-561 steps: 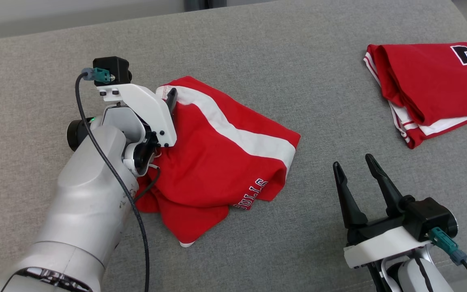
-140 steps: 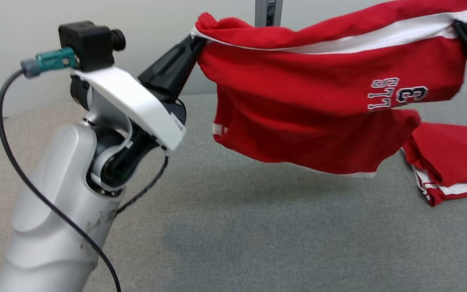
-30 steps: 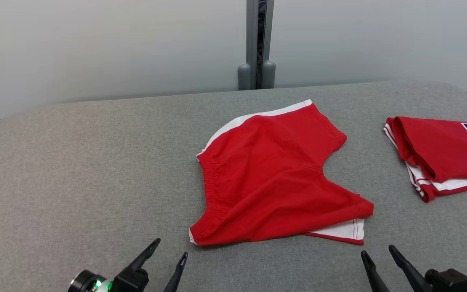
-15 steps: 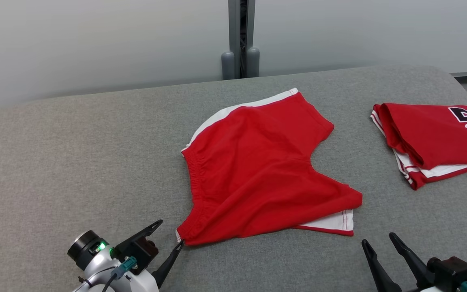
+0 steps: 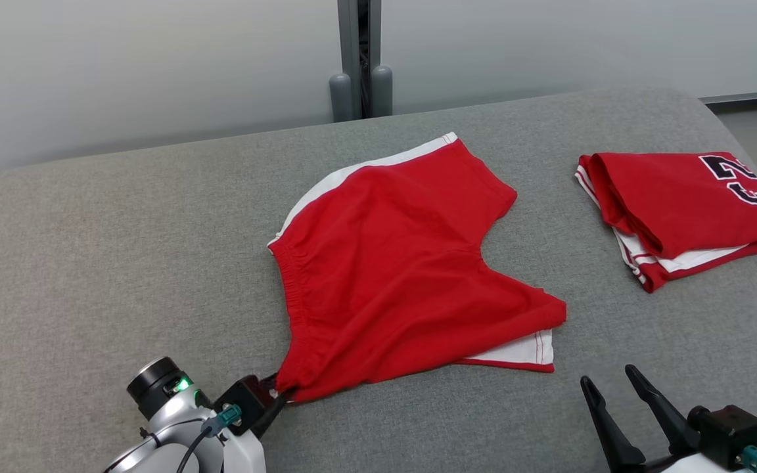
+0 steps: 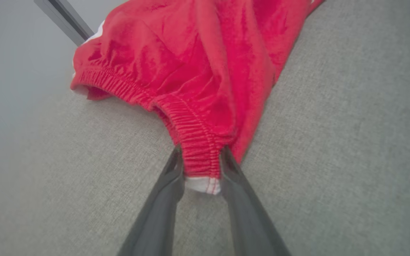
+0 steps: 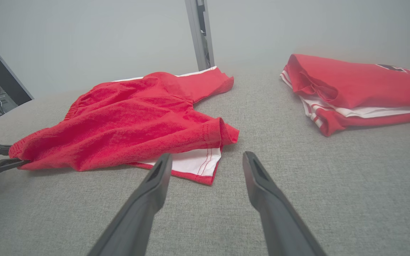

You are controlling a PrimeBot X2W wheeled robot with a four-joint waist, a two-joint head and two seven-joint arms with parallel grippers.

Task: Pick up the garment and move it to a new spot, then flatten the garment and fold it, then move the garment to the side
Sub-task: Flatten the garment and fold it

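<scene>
Dark left gripper (image 6: 200,152) sat at the near-left edge of the grey fabric table (image 5: 89,263). Jaws narrow, clamped on the near corner of the red shorts (image 5: 391,263). Elastic waistband (image 6: 190,131) was bunched between the two fingers, with a white corner tip poking out below the pinch. That corner was drawn to a point toward the gripper, and the rest of the shorts lay on the table. Green LED (image 5: 183,383) was lit on the left wrist.

Right gripper (image 5: 608,376) was at near-right, jaws wide with nothing between them. Tips pointed at the near leg hem, near it but clear of the cloth.

Shorts were mid-table and spread mostly flat, waistband to the left and legs to the right. On the near leg the red top layer sat short of the hem, so a white hem panel (image 5: 516,348) with red stitching showed under it. White side stripe (image 5: 352,172) ran along the far-left edge. There were some wrinkles around the crotch.

Folded red garment (image 5: 681,203) was further back on the right, well apart from the shorts. It had dark numerals (image 5: 740,184) on top and red-and-white striped edges on its left side.

Behind the table were a grey upright post (image 5: 355,59) and a pale wall (image 5: 122,79).
</scene>
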